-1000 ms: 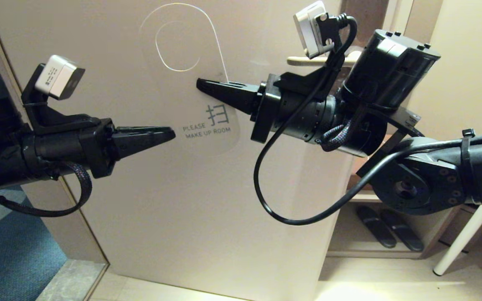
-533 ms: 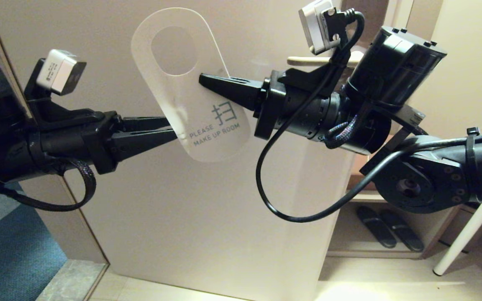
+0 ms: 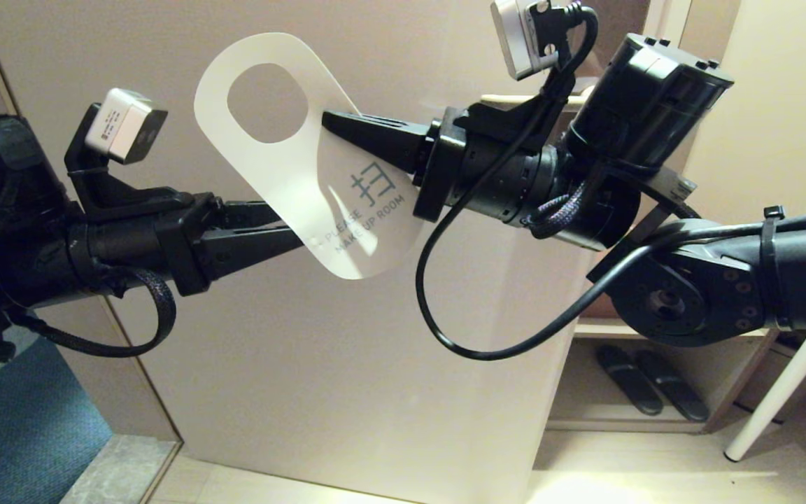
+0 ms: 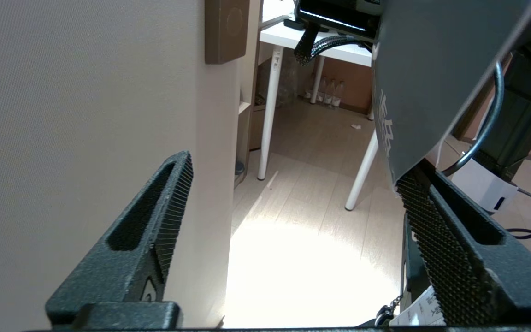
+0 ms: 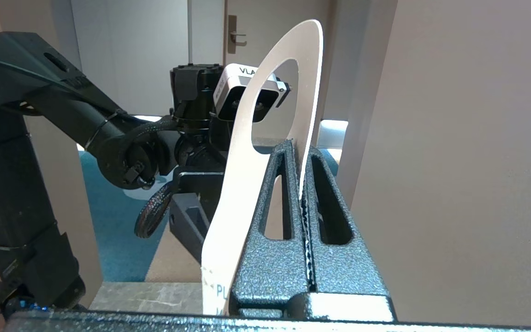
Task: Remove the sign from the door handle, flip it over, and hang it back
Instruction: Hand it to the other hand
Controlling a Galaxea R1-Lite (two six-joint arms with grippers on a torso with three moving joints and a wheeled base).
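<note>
Right gripper [image 3: 329, 122] fingers were clamped on the sign [image 3: 291, 140], held clear of the door [image 3: 347, 364] for turning; left gripper [image 4: 288, 184] fingers gaped wide, one at the sign's lower edge.

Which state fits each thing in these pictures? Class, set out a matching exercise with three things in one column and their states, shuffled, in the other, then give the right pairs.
Things:
1. white plastic door sign with a round hole
2. black left pincer
3. black right pincer

States:
A. open, one finger at the sign's lower edge
B. shut on the sign's edge
C. held in the air, tilted, off the handle

Pairs: 1-C, 2-A, 3-B
</note>
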